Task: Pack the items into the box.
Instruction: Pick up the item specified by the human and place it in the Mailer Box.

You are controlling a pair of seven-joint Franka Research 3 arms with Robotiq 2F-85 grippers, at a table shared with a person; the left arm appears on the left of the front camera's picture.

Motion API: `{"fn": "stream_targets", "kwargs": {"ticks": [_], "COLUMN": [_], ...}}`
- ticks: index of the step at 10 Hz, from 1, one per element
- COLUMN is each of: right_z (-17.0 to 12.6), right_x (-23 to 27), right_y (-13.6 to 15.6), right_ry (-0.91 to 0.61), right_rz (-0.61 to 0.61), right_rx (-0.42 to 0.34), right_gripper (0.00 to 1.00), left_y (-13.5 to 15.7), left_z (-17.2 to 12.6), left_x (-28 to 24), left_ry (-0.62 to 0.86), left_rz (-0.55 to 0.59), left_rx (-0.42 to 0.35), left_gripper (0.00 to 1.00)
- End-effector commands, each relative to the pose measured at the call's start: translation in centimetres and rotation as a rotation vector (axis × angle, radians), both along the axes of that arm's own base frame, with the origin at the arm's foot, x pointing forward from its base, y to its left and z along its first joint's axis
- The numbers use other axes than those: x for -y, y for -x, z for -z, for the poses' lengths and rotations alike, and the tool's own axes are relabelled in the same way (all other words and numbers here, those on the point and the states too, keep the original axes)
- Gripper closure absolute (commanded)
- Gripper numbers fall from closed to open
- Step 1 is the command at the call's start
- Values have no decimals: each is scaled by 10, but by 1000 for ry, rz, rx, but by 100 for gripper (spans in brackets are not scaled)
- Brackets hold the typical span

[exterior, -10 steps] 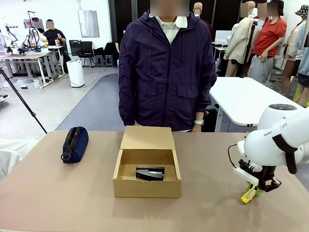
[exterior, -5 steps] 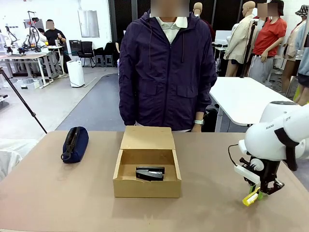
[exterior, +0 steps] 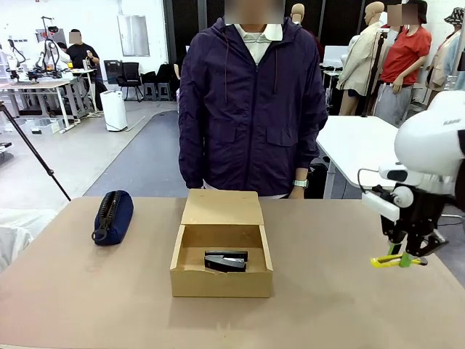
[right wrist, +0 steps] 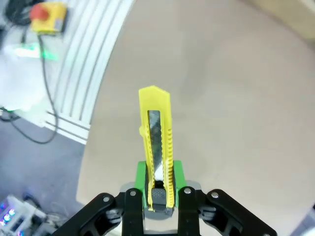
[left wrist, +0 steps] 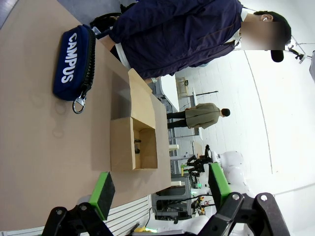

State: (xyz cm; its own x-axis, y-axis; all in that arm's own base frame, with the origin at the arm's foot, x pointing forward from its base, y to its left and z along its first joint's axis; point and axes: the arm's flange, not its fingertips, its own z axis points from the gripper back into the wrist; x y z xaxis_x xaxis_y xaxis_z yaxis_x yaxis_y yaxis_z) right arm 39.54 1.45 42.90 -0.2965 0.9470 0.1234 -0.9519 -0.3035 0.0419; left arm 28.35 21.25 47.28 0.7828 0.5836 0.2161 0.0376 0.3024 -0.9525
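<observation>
Front view: the right gripper (exterior: 407, 256) hung above the right side of the table (exterior: 80, 291), clear of the surface. Its jaws were closed on the yellow utility knife (exterior: 386, 261), which lay roughly level in the grip. The tan cardboard box (exterior: 221, 283) sat at mid-table, well apart from the knife, with its flap lid folded back toward the person (exterior: 251, 109) standing at the far edge. The black stapler (exterior: 226, 260) lay inside on the box floor. A navy zippered pouch (exterior: 113, 215) rested on the table left of the box.

Left wrist view: the left gripper (left wrist: 160, 187) had its fingers spread wide with nothing between them. It looked across the table at the pouch and the open box, both well away from it.

Right wrist view: the knife ran up from between the green pads (right wrist: 140, 172), clamped near its black end. Its yellow tip pointed away over bare tabletop.

One item looked packed and the other was in the air, so this read as the carry step for the knife. The next move called for bringing the right arm across to the open box. It would then lower the knife into the free floor beside the stapler, clear of the walls, and let go.
</observation>
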Motion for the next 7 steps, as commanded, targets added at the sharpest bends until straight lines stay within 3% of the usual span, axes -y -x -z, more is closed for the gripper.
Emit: {"fn": "stream_targets", "kwargs": {"ticks": [1, 6, 7], "right_z": [17, 16, 3], "right_x": [-4, -8, -30], "right_y": [-3, -1, -18], "right_ry": [6, 4, 26], "right_rz": [-96, -67, -46], "right_rx": [-10, -28, -4], "right_gripper": [100, 100, 100], "left_y": [0, 0, 0], "left_z": [-1, -1, -1], "left_x": [0, 0, 0], "left_ry": [8, 8, 8], "left_rz": [1, 1, 1], "left_rx": [23, 23, 23], "left_gripper": [0, 0, 0]}}
